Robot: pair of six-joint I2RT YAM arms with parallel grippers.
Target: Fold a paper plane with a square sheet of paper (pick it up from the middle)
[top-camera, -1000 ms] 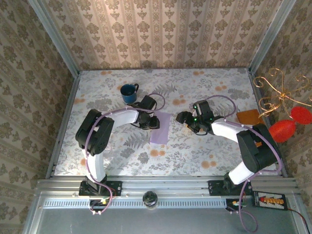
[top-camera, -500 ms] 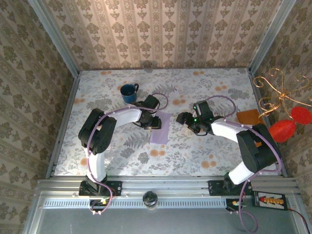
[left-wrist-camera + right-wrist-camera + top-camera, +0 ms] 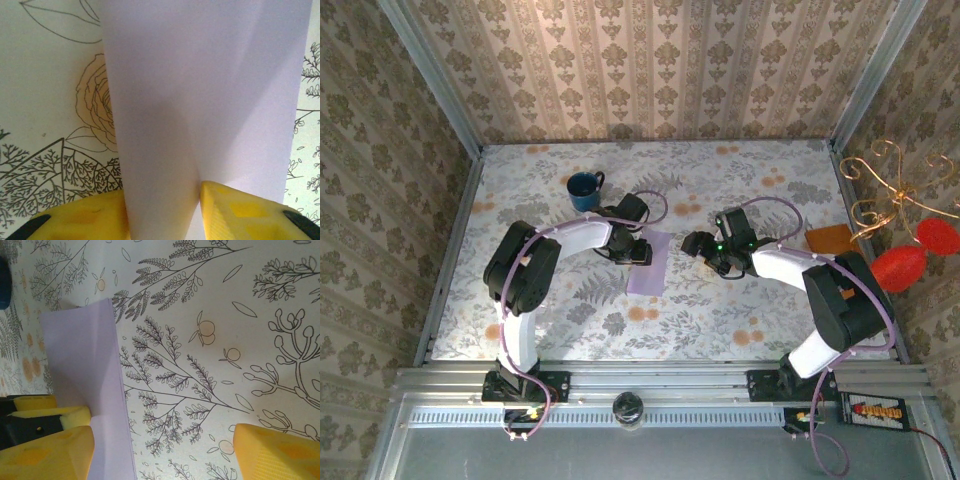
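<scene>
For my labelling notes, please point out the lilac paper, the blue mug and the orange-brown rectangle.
lilac paper (image 3: 648, 274): top view, lower half.
blue mug (image 3: 584, 191): top view, its body.
orange-brown rectangle (image 3: 831, 240): top view, its middle.

White-and-black arms (image 3: 575, 238) carry lilac cables (image 3: 772, 203) and yellow claw pads (image 3: 240, 210).

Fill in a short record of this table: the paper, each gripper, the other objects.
Paper: lilac sheet, creased, on the table between the grippers
Left gripper: sheet runs between its fingers; grip unclear
Right gripper: open, at the sheet's right edge, holding nothing
Other objects: blue mug behind the left arm; orange-brown rectangle at the right edge
</scene>
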